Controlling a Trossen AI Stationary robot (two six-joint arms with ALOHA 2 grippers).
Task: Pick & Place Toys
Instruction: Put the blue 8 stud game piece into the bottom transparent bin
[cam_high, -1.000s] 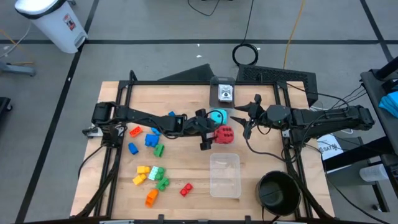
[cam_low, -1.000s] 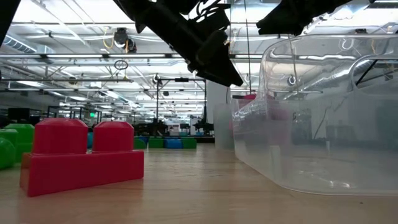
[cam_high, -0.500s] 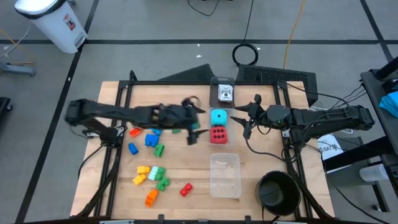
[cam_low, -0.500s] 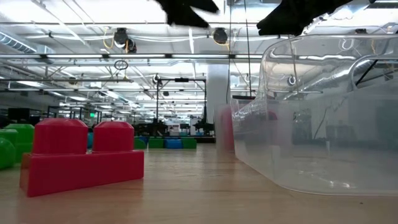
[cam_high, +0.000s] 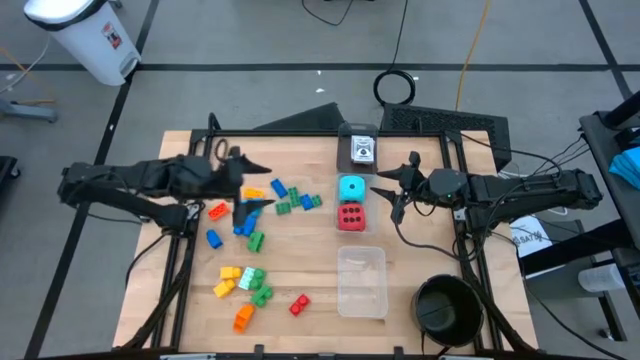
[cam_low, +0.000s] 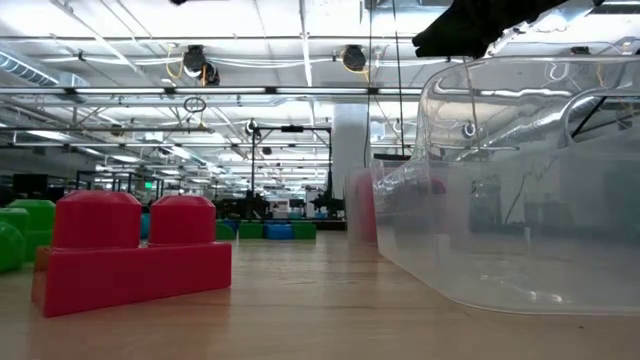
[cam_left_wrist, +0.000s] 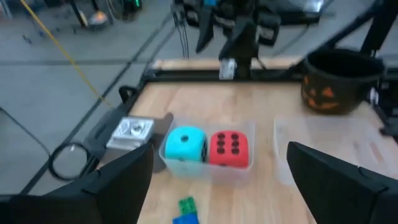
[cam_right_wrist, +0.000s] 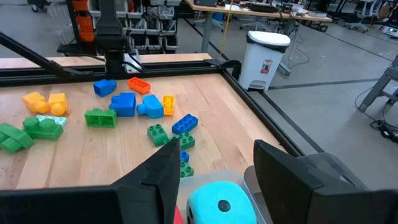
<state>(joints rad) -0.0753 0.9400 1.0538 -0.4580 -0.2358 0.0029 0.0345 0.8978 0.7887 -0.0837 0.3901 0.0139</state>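
Since a second ago the left gripper (cam_high: 243, 196) has drawn back from the dice toward its own side of the table and now hangs over the scattered bricks (cam_high: 240, 225); its fingers (cam_left_wrist: 118, 180) stand wide apart with nothing between them; the cyan die (cam_high: 350, 188) and the red die (cam_high: 350, 215) sit side by side, touching, in a small clear box (cam_left_wrist: 249, 134) well ahead of it; a green brick (cam_left_wrist: 186, 204) and a blue one lie on the wood between that gripper and the box; more bricks, yellow, green, orange and red (cam_high: 299, 304), lie nearer the table's front edge, below that gripper in the high view; the right gripper (cam_high: 398, 190) has not moved, hovering just beside the cyan die (cam_right_wrist: 217, 202); its jaws look partly open and seem to hold nothing, though the wrist view leaves that uncertain; a larger clear box (cam_high: 361, 280) stands beside the dice and a black bowl (cam_high: 445, 308) farther off from the left gripper.
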